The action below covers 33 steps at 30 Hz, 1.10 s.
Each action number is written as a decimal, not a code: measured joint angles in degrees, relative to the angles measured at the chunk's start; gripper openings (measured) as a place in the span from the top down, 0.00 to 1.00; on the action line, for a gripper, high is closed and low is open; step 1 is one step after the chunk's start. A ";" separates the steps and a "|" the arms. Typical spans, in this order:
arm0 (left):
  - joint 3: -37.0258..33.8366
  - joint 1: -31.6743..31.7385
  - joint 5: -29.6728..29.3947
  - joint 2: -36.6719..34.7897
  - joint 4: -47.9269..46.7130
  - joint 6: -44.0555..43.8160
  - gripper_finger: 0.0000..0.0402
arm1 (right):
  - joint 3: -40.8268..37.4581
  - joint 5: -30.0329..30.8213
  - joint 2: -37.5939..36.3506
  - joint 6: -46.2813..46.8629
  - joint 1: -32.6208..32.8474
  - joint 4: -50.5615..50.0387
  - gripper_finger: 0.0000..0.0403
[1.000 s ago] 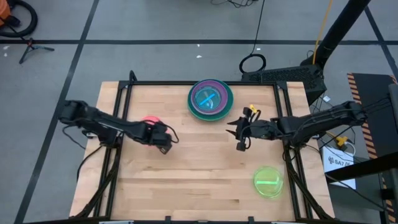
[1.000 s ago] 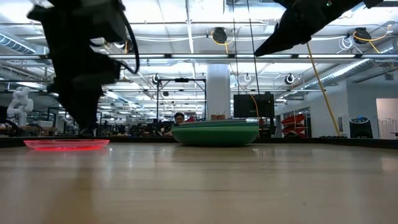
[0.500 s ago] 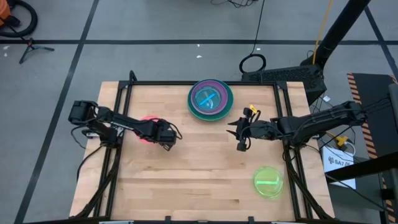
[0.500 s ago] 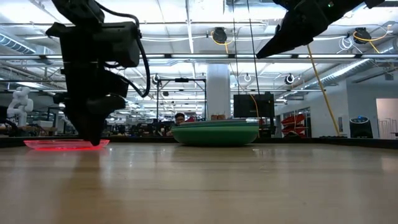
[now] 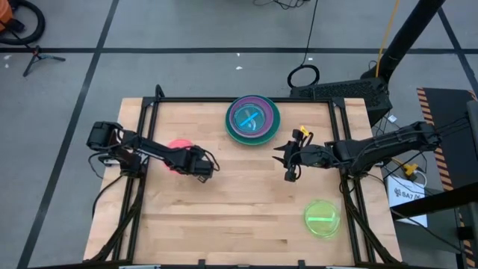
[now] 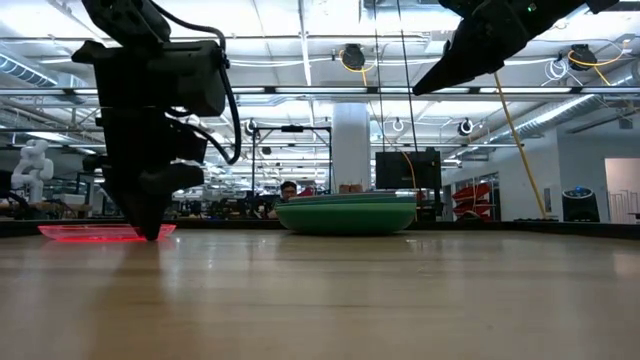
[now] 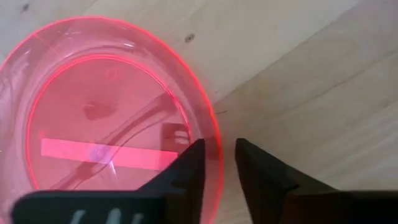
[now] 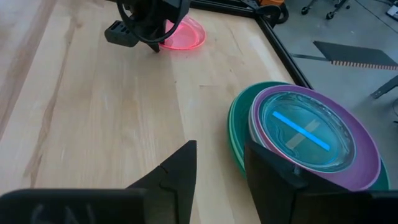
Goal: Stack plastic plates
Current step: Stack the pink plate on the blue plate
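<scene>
At table's left | left gripper (image 7: 219, 163) fingers apart, straddling pink plate (image 7: 106, 112) rim

From above, the left arm (image 5: 160, 153) covers much of the pink plate (image 5: 176, 145) — only its 12 o'clock side and a bit of its lower-left edge show. In the left wrist view that plate (image 7: 93, 112) runs off the frame edge. The stack's (image 5: 252, 118) lower plates are partly hidden under the top one — their green and purple rims show around it. The person (image 6: 288, 189) behind the table is too small to make out.
</scene>
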 joint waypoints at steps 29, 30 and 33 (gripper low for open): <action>24.08 -6.47 -7.33 0.20 -11.22 27.67 0.99 | 0.02 0.02 0.00 0.66 0.00 -2.05 0.68; 25.30 -6.53 -7.71 0.20 -11.18 30.24 0.99 | 0.02 0.02 0.00 0.66 0.00 -2.05 0.68; 28.35 -6.54 -8.47 0.20 -10.44 39.08 0.99 | 0.02 0.02 0.00 0.66 0.00 -2.01 0.68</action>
